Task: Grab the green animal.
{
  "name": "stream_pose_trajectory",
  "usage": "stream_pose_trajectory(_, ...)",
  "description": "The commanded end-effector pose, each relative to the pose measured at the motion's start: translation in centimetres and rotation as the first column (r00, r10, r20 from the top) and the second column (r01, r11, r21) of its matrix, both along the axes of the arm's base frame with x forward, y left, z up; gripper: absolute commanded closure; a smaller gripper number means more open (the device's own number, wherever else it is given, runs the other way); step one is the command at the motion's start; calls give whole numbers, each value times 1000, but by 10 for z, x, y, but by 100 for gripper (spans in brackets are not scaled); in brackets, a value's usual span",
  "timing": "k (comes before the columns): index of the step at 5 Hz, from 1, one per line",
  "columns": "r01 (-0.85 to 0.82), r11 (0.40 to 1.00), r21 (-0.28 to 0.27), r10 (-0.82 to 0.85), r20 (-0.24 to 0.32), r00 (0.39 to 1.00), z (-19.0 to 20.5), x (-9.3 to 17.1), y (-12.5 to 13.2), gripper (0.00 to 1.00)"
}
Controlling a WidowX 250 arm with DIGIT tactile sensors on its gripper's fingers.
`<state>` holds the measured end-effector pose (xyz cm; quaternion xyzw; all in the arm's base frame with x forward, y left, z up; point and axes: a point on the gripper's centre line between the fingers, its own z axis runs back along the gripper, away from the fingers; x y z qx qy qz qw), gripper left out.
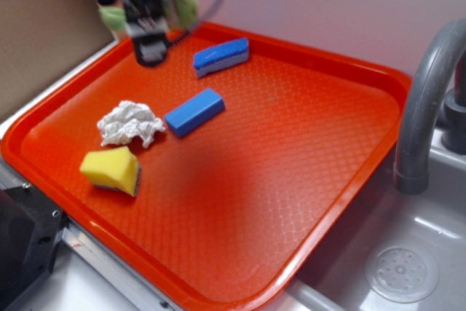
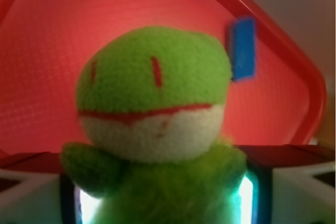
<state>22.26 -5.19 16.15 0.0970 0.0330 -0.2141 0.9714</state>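
The green animal [image 2: 157,129], a lime-green plush frog with red stitched eyes and mouth and a whitish chin, fills the wrist view. Its fuzzy body sits between my fingers, so my gripper [image 2: 163,198] is shut on it. In the exterior view the gripper [image 1: 151,30] hangs above the far left corner of the orange tray [image 1: 291,180], blurred. Green bits of the frog [image 1: 183,5] show on both sides of it, lifted off the tray.
On the tray lie a blue-and-white sponge [image 1: 220,56], a blue block [image 1: 194,112], a crumpled white paper [image 1: 131,123] and a yellow sponge wedge [image 1: 111,170]. A grey tap [image 1: 426,100] and sink drain [image 1: 401,273] stand at the right. The wrist view shows the blue-and-white sponge [image 2: 243,48].
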Motion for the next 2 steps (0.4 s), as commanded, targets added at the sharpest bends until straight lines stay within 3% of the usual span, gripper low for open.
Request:
stream_pose_trajectory(1,-384,918,-95,394,123,911,50,-28,9,100)
stream_pose_trajectory(2,-402,903,-152,418,97,903,53,-27,13,100)
